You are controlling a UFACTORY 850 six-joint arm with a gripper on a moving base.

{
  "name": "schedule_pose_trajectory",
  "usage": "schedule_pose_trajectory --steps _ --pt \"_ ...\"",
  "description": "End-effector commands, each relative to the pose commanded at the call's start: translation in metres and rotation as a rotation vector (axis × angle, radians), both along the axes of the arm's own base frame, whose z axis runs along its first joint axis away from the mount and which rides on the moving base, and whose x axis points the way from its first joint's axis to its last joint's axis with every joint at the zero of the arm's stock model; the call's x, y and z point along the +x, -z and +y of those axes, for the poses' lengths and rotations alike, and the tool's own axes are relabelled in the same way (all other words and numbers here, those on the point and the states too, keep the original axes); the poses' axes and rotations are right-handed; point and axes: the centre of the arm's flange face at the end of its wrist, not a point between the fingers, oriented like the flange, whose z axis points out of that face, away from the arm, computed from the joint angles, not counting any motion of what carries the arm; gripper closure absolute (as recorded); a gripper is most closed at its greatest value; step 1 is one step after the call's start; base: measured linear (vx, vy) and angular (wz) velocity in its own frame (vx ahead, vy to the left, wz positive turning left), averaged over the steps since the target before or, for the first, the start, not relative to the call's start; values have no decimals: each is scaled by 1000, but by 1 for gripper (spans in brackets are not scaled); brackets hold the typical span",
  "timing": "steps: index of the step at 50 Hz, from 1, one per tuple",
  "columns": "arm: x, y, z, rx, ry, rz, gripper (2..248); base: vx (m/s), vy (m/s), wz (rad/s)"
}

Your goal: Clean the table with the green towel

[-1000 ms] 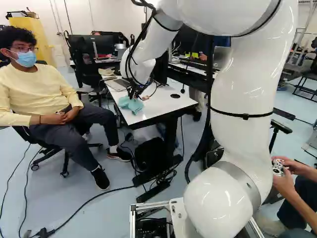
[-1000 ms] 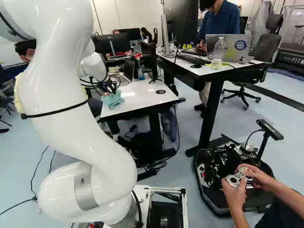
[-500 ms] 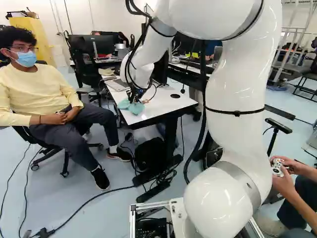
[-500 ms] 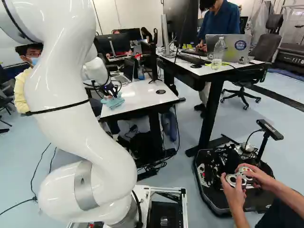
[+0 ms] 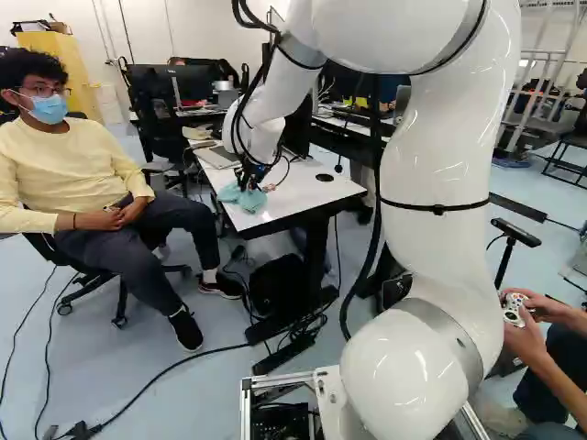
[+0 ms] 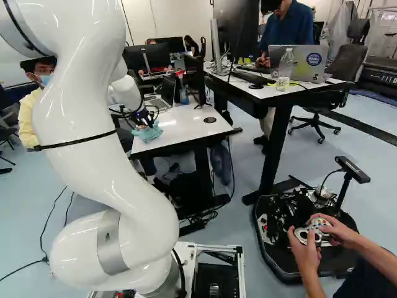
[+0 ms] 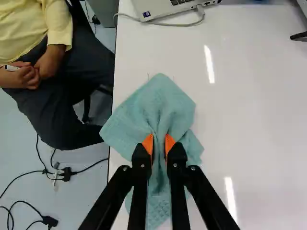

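Note:
In the left base view my gripper is at the near left part of the white table, with the green towel bunched under it. The wrist view shows the gripper shut on a fold of the towel, its orange pads pressing from two sides. The towel is bunched up at the fingers, on the tabletop close to its edge. Its part beneath the fingers is partly hidden by them.
A laptop with a cable lies on the table ahead of the towel. A person sits close beside the table's edge. In the right base view a second desk stands to the right, and a person's hands hold a controller.
Over the last second the arm has lowered and shifted slightly, and the towel it holds has settled flatter on the table. Since half a second ago little has moved. The base has stayed put.

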Motion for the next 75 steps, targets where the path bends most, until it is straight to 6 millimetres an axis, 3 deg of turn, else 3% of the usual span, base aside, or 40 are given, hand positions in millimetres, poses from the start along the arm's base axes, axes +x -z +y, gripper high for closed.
schedule_pose_trajectory --steps 32,48,60,75 --pt "-3 2 0 -15 -3 44 199 0 0 0" --pt "-2 3 22 -14 -38 38 199 0 0 0" --pt "15 4 30 -10 -38 28 199 0 0 0" --pt "41 5 20 -4 -7 15 199 0 0 0"
